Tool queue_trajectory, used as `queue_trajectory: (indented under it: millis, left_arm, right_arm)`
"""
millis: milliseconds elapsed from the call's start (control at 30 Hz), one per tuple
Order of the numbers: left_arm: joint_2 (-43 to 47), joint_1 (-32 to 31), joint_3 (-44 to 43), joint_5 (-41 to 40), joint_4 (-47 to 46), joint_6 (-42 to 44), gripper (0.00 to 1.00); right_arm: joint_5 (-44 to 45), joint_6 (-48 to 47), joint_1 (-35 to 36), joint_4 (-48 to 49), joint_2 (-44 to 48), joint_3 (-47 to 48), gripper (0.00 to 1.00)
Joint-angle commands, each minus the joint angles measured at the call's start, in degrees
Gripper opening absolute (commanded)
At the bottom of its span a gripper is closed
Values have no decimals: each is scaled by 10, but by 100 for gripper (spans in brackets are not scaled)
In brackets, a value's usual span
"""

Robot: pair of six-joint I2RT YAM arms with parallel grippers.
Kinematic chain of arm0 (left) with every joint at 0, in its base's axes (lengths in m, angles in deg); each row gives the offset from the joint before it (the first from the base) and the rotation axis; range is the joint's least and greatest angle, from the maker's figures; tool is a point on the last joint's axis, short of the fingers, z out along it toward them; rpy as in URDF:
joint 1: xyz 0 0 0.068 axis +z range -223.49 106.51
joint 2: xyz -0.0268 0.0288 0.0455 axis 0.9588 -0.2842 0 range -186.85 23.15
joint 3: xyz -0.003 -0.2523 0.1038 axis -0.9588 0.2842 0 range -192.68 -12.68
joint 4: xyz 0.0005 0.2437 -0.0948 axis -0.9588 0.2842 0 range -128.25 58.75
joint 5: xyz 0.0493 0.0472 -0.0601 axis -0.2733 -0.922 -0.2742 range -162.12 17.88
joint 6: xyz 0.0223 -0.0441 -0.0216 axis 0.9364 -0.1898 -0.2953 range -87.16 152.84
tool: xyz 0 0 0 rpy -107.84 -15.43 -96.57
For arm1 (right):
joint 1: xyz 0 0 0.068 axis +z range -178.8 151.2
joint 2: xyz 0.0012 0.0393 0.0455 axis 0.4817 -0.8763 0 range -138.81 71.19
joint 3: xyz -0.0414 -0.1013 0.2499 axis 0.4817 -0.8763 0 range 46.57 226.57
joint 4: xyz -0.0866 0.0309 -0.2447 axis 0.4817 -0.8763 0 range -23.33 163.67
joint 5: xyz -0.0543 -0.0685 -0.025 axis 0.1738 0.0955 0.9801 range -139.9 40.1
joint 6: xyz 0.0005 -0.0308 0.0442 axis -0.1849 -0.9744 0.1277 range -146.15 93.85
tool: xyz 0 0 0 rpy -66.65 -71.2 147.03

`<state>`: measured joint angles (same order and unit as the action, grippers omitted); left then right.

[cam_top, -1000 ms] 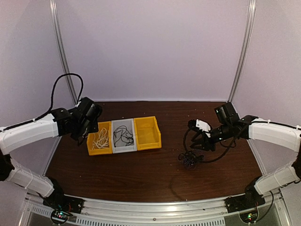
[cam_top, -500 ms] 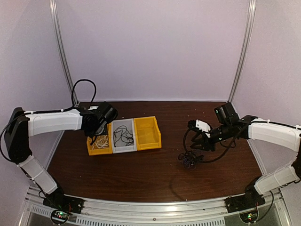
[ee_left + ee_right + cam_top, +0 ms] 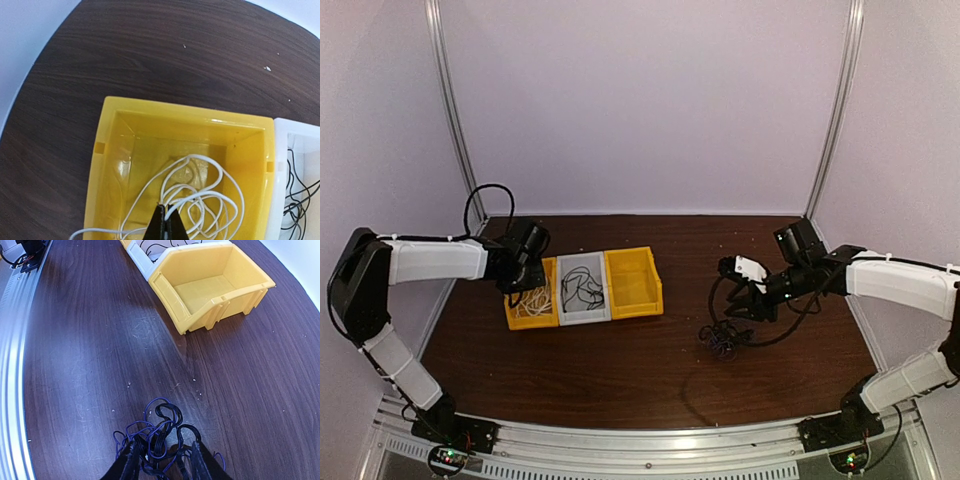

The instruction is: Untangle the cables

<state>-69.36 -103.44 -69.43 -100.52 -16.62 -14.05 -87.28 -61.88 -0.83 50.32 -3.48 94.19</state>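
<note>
The left gripper (image 3: 164,223) is held shut above the left yellow bin (image 3: 102,165), where the white cable (image 3: 200,197) is coiled loosely — no clear long axis. The right gripper (image 3: 162,460) is angled down at the table (image 3: 90,365), jaws parted above the dark blue and black tangle (image 3: 157,432) — it is not gripped.

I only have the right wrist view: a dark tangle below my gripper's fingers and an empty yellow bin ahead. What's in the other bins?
Observer: The left yellow bin holds a loopy white cable.
Operator: And the middle one?
Observer: The grey bin holds a black cable.
Operator: Where's the left gripper?
Observer: The left gripper is shut, right above the white cable in that bin.
</note>
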Motion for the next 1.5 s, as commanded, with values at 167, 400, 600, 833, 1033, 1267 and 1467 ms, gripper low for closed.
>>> queue_trajectory:
  millis: [167, 400, 600, 833, 1033, 1267, 1467]
  left_arm:
    - [8, 14, 34, 168, -143, 87, 0]
    - [18, 14, 41, 206, -176, 88, 0]
    - [3, 14, 22, 141, -103, 82, 0]
    - [-4, 14, 21, 77, -25, 33, 0]
    - [-12, 14, 12, 83, -24, 36, 0]
    - [-2, 14, -2, 102, -23, 54, 6]
    - [23, 14, -5, 101, -7, 59, 44]
  right_arm:
    - [6, -4, 0, -2, -7, -5, 37]
    - [7, -3, 1, -2, -8, -5, 37]
    - [7, -3, 1, -2, -8, -5, 37]
    - [7, -3, 1, -3, -9, -5, 37]
    - [8, -3, 1, -4, -11, -4, 37]
    - [10, -3, 0, -4, -9, -4, 37]
    - [10, -4, 1, -4, -9, -4, 37]
